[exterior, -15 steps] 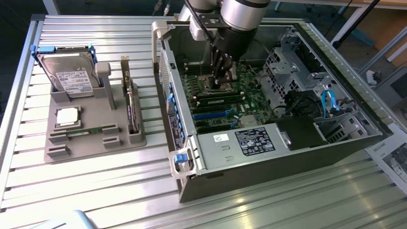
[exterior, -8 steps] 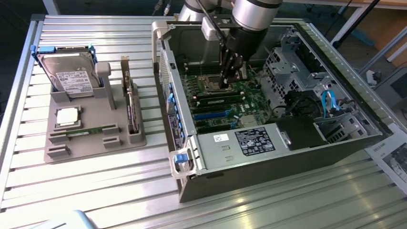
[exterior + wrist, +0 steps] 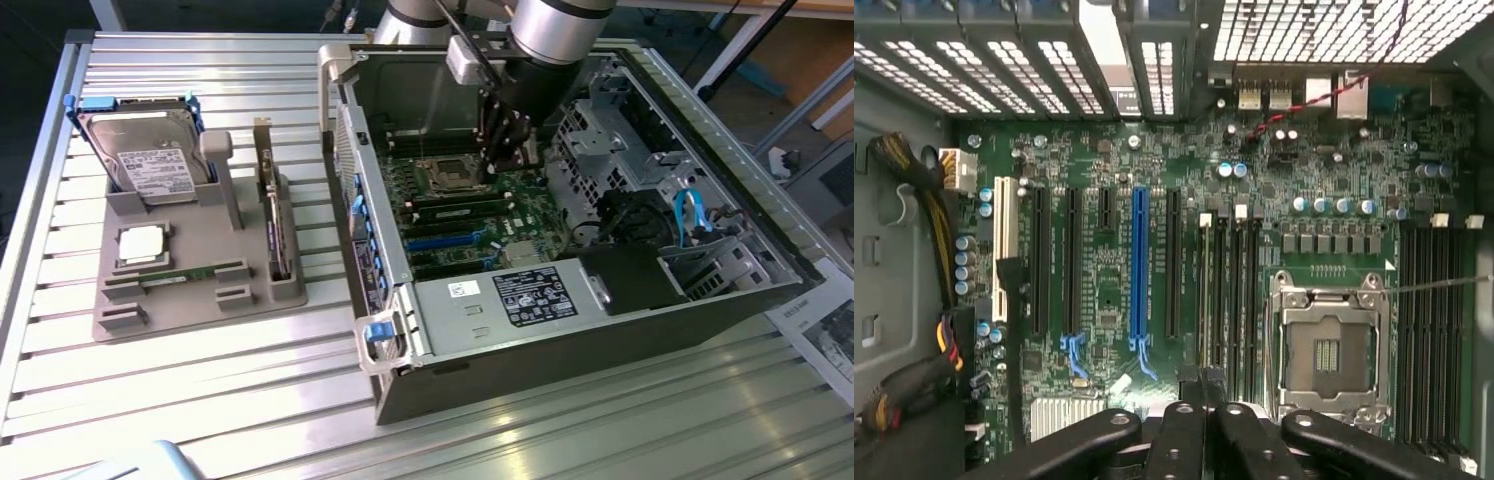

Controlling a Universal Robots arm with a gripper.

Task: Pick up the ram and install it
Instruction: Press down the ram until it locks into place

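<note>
gripper (image 3: 510,160) hung inside the open computer case (image 3: 694,290), fingers (image 3: 1194,425) pressed together over the motherboard's (image 3: 1184,160) memory slots (image 3: 1229,290) beside the empty processor socket (image 3: 1324,350); it held no ram.

The work surface is a table (image 3: 200,380) of ribbed aluminium profile slats running across the exterior view, pale and glossy under bright light that falls from the upper side. Beyond its far edge the floor (image 3: 34,40) is dark. At the exterior view's upper right stands wooden furniture (image 3: 787,50) with slanted metal legs (image 3: 727,50) beneath it.
</note>
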